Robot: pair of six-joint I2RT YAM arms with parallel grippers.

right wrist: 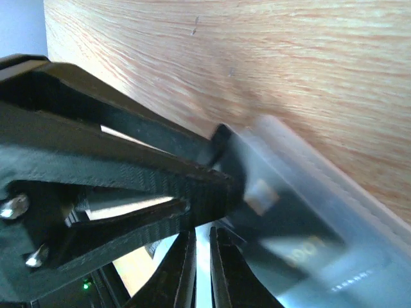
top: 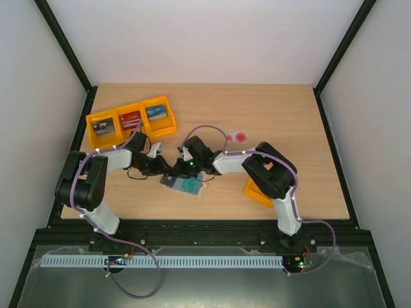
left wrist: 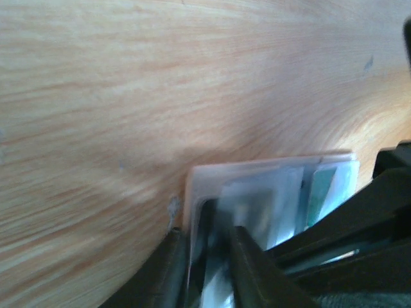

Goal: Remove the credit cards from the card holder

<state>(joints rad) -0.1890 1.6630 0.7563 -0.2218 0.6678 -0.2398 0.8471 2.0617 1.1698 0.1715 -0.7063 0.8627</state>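
Observation:
The cream-white card holder [top: 183, 185] lies open on the table between both grippers. A teal-green card [top: 192, 185] sits in its right sleeve and also shows in the left wrist view [left wrist: 322, 191]. My left gripper [left wrist: 209, 256] is closing on the holder's cream edge [left wrist: 212, 174], one finger outside it and one on a clear sleeve. My right gripper [right wrist: 203, 260] is almost closed on a thin bluish edge beside the dark card [right wrist: 302, 250], which looks blurred in its sleeve. The white card with a red circle [top: 239, 136] lies loose on the table behind.
Three joined orange-yellow bins [top: 131, 122] stand at the back left, holding grey, red and blue items. Another orange piece [top: 255, 191] lies under my right arm. The left gripper's black fingers [right wrist: 115, 147] crowd the right wrist view.

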